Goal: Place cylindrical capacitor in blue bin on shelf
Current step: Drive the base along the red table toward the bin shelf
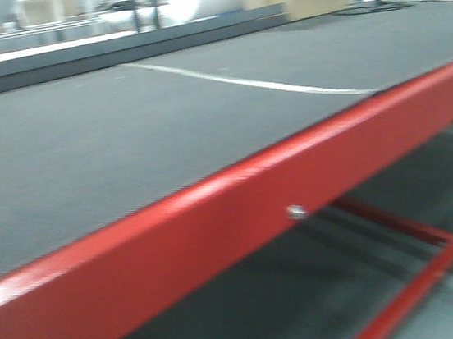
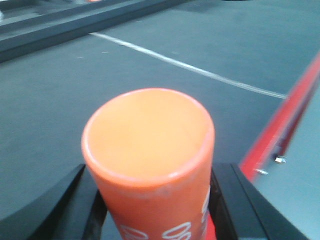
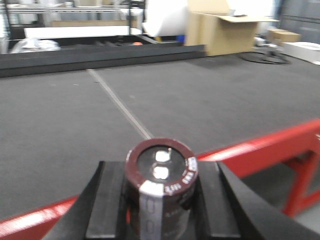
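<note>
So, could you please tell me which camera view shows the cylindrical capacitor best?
The right wrist view: the cylindrical capacitor sits close up in the right gripper, top terminals visible. The other two views miss it.

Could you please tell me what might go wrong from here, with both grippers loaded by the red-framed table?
The right gripper grips the cylindrical capacitor by its sides, top standing proud of the fingers; it might tilt or slip in transit.
The left gripper holds an orange cylinder, which could be binned by mistake.
No blue bin shows in any view, and the red table rail lies near the right gripper; a low swing might clip it.
</note>
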Robot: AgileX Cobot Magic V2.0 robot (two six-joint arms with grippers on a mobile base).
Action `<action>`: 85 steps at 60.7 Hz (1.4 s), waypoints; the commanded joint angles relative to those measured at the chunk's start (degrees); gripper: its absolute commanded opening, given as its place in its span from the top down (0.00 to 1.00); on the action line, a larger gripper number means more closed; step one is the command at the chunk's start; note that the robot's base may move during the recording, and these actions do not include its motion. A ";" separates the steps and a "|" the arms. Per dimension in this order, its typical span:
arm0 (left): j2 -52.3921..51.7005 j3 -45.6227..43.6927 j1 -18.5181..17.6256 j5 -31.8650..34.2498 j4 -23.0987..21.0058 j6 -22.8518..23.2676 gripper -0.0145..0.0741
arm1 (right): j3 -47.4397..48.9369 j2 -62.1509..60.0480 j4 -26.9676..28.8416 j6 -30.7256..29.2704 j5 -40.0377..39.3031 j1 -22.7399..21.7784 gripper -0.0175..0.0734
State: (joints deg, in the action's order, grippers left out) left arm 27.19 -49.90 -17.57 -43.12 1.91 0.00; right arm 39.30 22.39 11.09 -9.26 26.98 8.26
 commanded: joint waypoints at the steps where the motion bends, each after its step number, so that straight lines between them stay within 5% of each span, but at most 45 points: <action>1: -0.20 -0.01 -0.27 1.01 -0.22 0.00 0.96 | -0.10 -0.27 -0.42 -0.29 -1.26 0.04 0.99; 85: -0.20 -0.01 -0.27 1.01 -0.22 0.00 0.96 | -0.10 -0.27 -0.42 -0.29 -1.26 0.04 0.99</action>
State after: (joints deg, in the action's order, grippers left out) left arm 27.19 -49.90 -17.57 -43.12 1.91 0.00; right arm 39.30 22.39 11.09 -9.26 26.98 8.26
